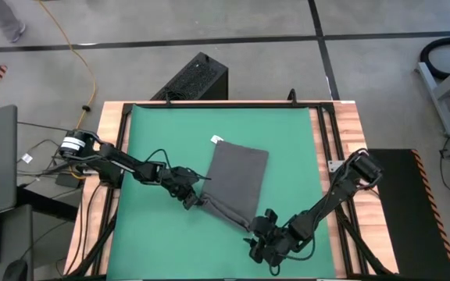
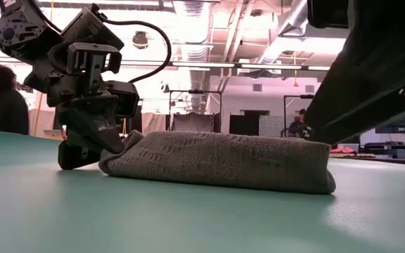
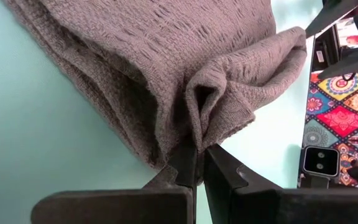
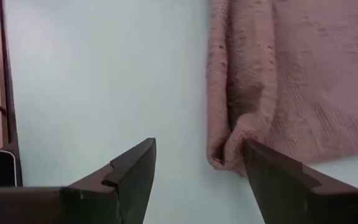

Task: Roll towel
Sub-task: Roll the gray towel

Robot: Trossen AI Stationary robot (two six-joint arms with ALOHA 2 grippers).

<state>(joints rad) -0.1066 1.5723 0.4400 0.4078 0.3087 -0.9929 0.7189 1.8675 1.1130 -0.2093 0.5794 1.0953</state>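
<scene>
left pincer [image 3: 196, 163] pinching towel [image 1: 237, 181] – right pincer [image 4: 197, 163] agape

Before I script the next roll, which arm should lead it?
Left, probably. The left gripper is shut on the towel at its edge, while the right gripper is open beside the near corner, above the green mat.

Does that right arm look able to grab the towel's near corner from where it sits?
Probably yes: the right gripper is open, the towel corner lies right at its jaws.

Bare green mat [image 1: 287, 148] rings the towel [image 1: 237, 178]; both arms crowd its near edge.
</scene>
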